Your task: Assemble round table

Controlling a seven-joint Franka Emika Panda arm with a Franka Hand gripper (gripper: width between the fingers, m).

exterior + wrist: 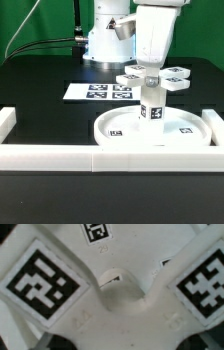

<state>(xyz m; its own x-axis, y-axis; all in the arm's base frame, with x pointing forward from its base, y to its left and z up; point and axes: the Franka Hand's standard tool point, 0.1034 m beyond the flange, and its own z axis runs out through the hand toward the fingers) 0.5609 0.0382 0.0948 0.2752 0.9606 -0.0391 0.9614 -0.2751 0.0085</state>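
Fingers [150, 68] sit down at the cross-shaped foot piece [152, 78], and whether they pinch it cannot be told. Just under them the post [151, 104] stands upright on the round disc [200, 133]; behind lies the marker board [84, 92].

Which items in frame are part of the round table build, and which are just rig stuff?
Job parts:
- round disc, lying flat
- cylindrical post, upright on the disc
- cross-shaped foot piece at the post's top, close up in the wrist view

Not part of it:
- marker board
- white border rails
- black table

The gripper is over the post top.
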